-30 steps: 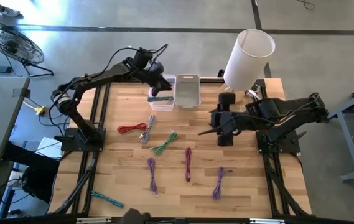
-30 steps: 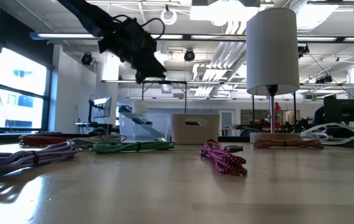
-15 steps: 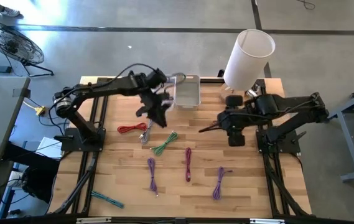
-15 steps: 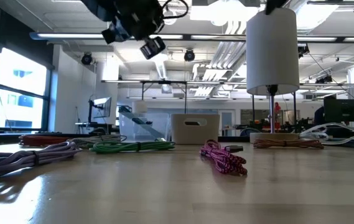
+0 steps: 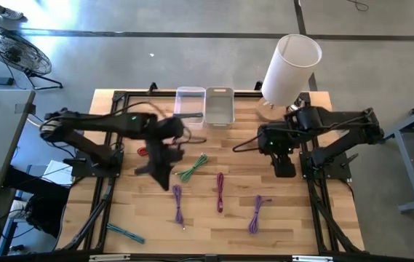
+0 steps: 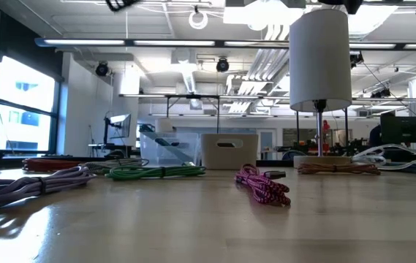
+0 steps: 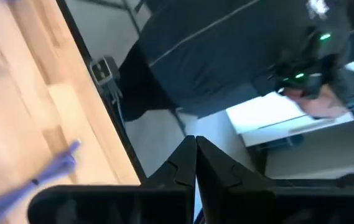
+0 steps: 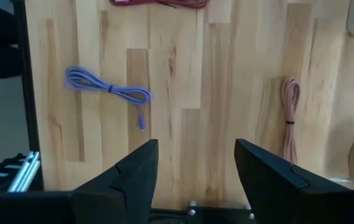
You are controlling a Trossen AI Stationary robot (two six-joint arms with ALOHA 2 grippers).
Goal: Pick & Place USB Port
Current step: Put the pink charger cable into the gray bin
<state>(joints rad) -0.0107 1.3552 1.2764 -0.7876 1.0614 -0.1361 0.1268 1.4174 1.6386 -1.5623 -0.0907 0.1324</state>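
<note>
Left gripper [image 5: 164, 169], fingers closed and empty, hangs mid-frame over cables; I should open wide above the purple cable [image 5: 178, 203].

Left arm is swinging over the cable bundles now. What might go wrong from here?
Two risks, both judgement calls:

1. The left end effector sits shut above closely spaced bundles: the green cable, the purple cable and the red cable. Descending shut could push one aside.

2. The right end effector hangs open mid-table near the lamp; crossing paths could collide.

table [image 5: 294, 211] – pale wood, glossy | bin [image 5: 190, 96] – clear, probably plastic
</note>
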